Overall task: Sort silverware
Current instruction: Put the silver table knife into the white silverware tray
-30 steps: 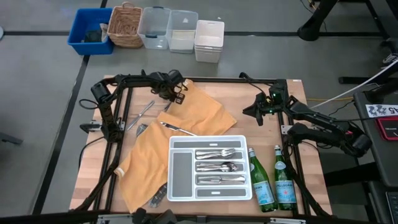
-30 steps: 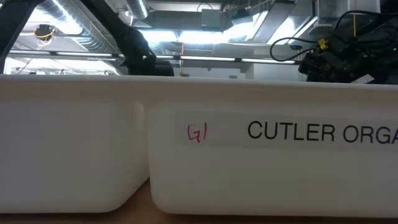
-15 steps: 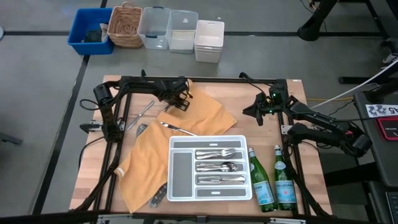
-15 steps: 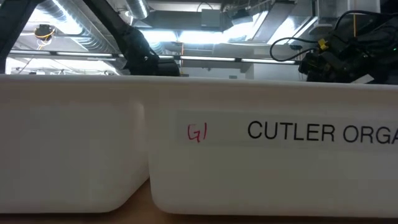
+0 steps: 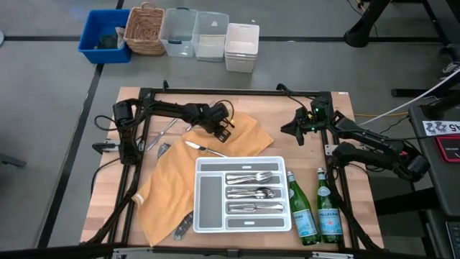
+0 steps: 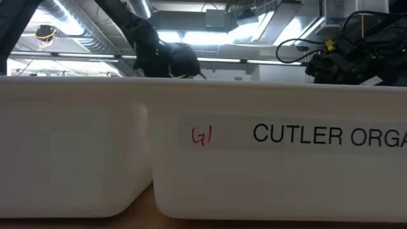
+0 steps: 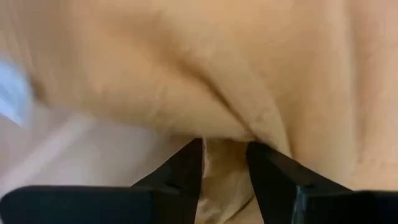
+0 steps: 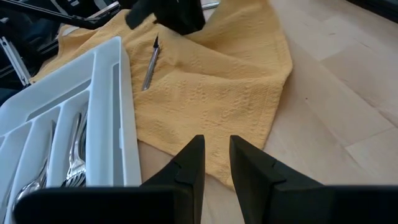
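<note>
The left gripper (image 5: 225, 129) hovers over the yellow cloth (image 5: 237, 129) with a fold of it between its fingers. Just beside it on the cloth lies a shiny table knife (image 5: 205, 149), long axis slanting toward the white tray (image 5: 243, 163). More silverware (image 5: 251, 193) lies lengthwise in the tray's slots. Tray wall reads "CUTLER ORGA". The right gripper (image 5: 296, 132) waits near the table's far right, fingers slightly apart.

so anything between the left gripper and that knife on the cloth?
Nothing visible. The left gripper holds a fold of the yellow cloth, and the knife lies uncovered on it, between gripper and white tray.
</note>
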You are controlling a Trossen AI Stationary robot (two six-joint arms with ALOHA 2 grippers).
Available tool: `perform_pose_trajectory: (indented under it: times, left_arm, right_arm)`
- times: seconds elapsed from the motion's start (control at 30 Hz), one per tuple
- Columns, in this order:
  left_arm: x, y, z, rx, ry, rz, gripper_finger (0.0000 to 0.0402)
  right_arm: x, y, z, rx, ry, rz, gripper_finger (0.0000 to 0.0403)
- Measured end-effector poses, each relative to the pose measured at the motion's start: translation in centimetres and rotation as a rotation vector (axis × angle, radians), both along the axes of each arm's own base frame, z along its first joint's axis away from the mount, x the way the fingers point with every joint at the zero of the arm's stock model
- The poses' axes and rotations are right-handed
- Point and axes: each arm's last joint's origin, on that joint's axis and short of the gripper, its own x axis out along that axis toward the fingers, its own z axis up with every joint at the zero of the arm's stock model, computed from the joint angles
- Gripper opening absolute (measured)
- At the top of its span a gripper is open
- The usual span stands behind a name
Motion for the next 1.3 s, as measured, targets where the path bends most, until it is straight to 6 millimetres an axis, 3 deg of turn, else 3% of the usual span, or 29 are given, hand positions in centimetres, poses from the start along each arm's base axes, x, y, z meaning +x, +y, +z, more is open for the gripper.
perform_pose_trajectory:
  times: [0.4,0.73,0.97,1.3]
  left_arm:
    - [2.6,0.2,3.7,0.101,-0.099,-0.147,0.0118]
    - [4.8,-1.4,5.4,0.015,-0.357,-0.339,0.0118]
    - [4.2,-0.3,5.1,0.01,-0.316,-0.283,0.0118]
    - [0.3,5.0,4.0,-0.023,-0.127,-0.019,0.0118]
  right_arm:
    - [0.0,0.0,0.0,0.0,0.0,0.0,0.0078]
    - [0.0,-0.2,-0.1,-0.027,0.03,-0.057,0.0078]
    - [0.0,-0.2,-0.1,-0.028,0.031,-0.059,0.0078]
    - [-0.1,-0.2,-0.1,-0.028,0.031,-0.058,0.0078]
